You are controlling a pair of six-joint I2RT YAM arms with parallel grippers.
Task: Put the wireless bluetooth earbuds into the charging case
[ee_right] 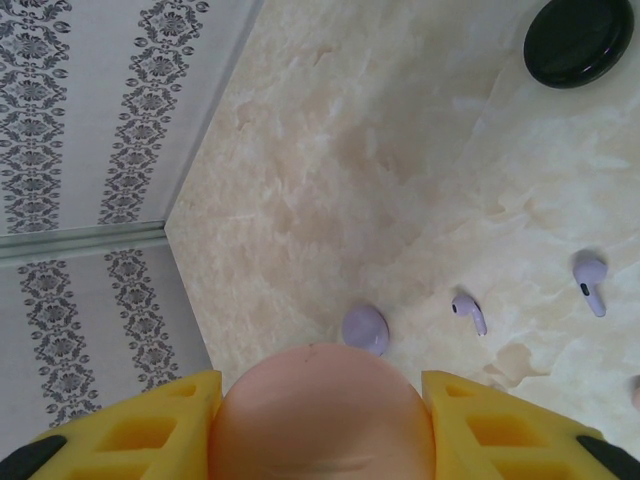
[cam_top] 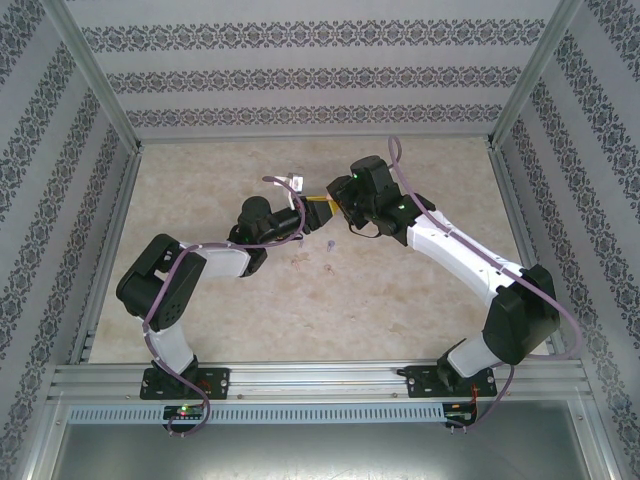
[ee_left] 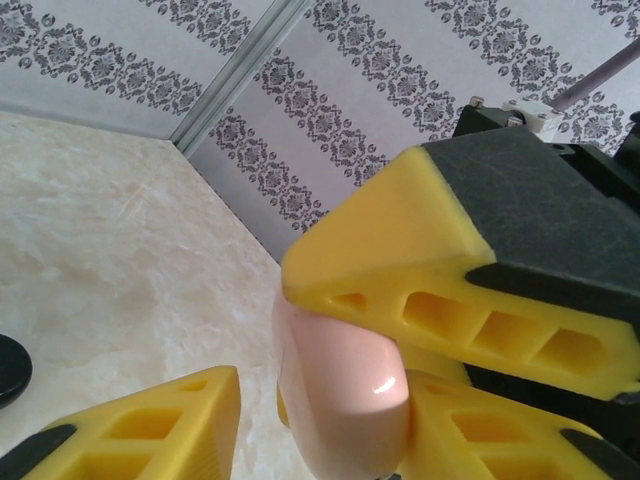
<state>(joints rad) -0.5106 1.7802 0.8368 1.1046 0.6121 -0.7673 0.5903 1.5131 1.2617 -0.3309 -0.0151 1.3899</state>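
A pale pink charging case (ee_right: 322, 420) is held above the table, and my right gripper (ee_right: 322, 425) is shut on it, with a yellow finger against each side. My left gripper (ee_left: 330, 425) straddles the same pink case (ee_left: 345, 390). Its right finger (ee_left: 470, 425) touches the case, and a gap shows at its left finger (ee_left: 160, 430). In the top view both grippers, left (cam_top: 298, 215) and right (cam_top: 335, 205), meet tip to tip over the table's middle. Two lilac earbuds (ee_right: 468, 312) (ee_right: 590, 283) lie loose on the table below.
A closed black round case (ee_right: 580, 40) lies farther out on the marble table (ee_right: 330, 180); its edge (ee_left: 10, 370) shows at the far left of the left wrist view. A small rounded lilac piece (ee_right: 365, 328) sits just beyond the pink case. Patterned walls enclose the table.
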